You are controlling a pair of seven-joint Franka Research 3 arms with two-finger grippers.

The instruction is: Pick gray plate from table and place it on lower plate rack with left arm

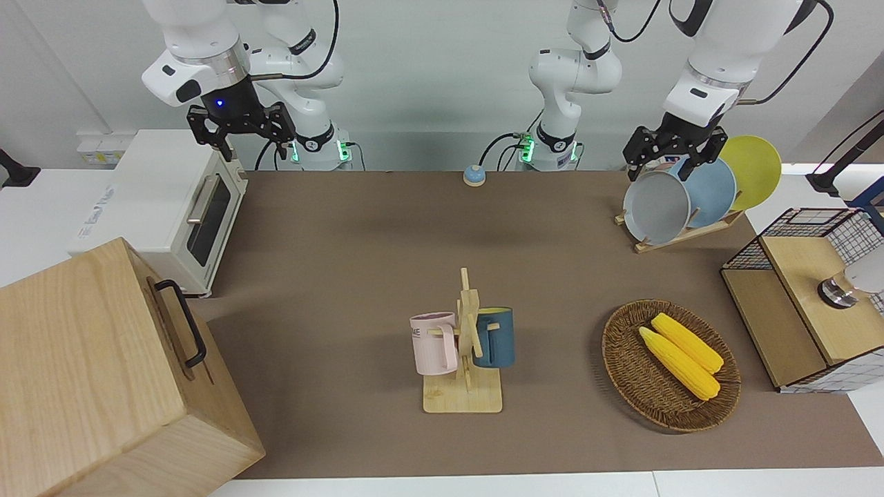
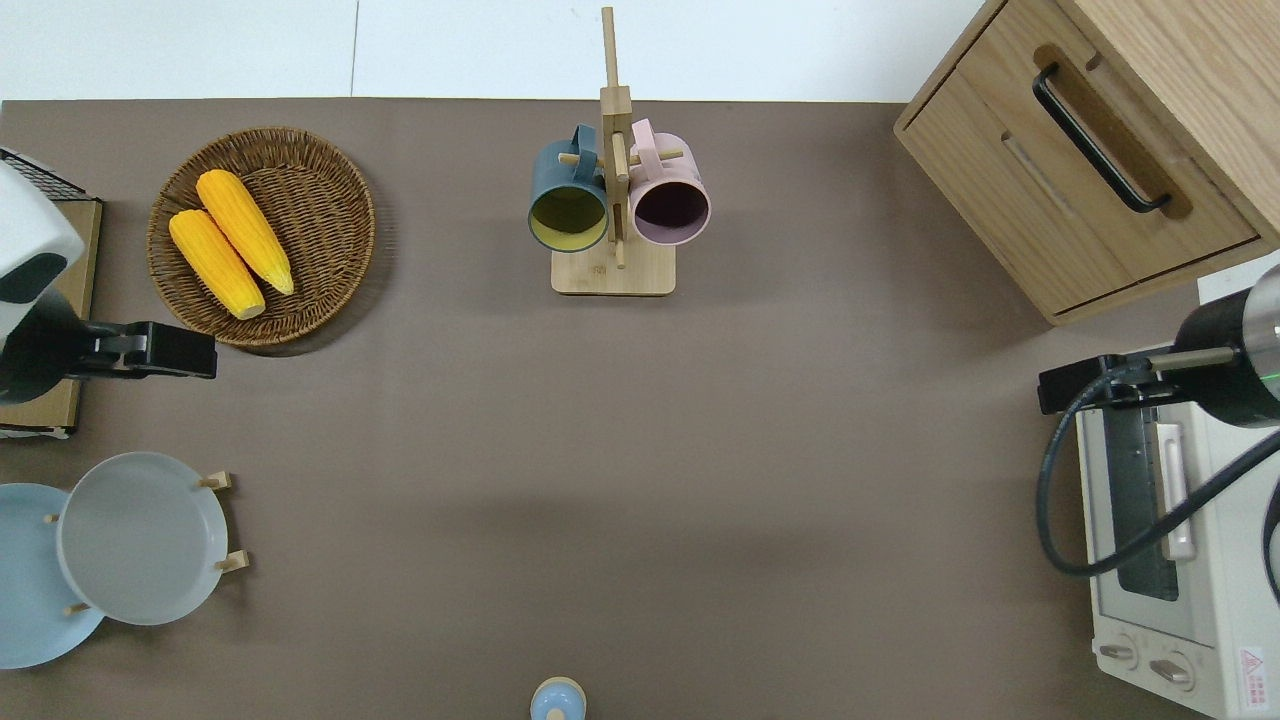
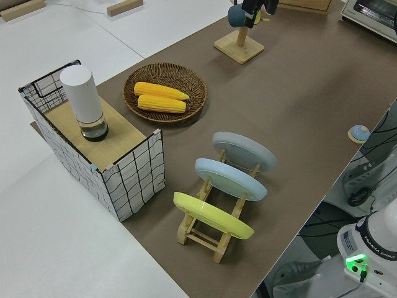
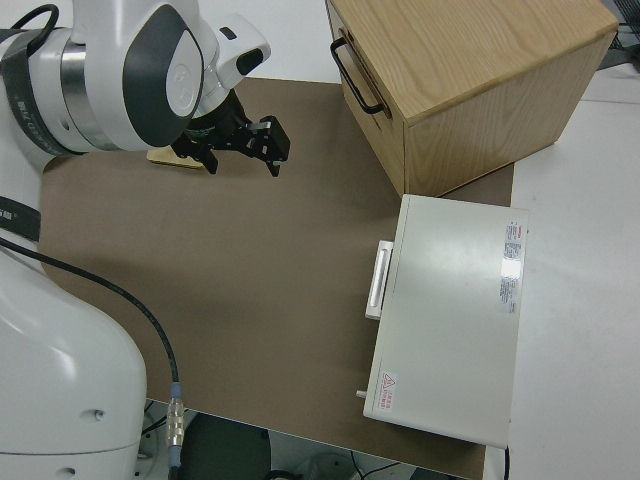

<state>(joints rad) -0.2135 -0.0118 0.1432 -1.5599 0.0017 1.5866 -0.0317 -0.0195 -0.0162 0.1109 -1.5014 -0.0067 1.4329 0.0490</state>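
**Plate racked — clear the arm w/o clipping anything**

The gray plate [image 1: 656, 207] is already in the rack [image 3: 214, 217], leaning on edge in the end slot toward the table's [image 2: 640, 480] middle, w/ a blue plate [image 3: 231, 179] in the next slot and a yellow plate [image 3: 213, 215] in the last. Your left gripper [image 1: 675, 148] is up in the air and empty, jaws spread wide; overhead it's over bare mat beside the corn basket [image 2: 262, 236], apart from the plate. So the step in hand looks like retreat. Rise first, then pull back toward base; don't sweep low across the plate tops, since a nudge to one rim could tip all three. Watch the wire crate [image 1: 808, 297] beside you too. Right arm is parked.
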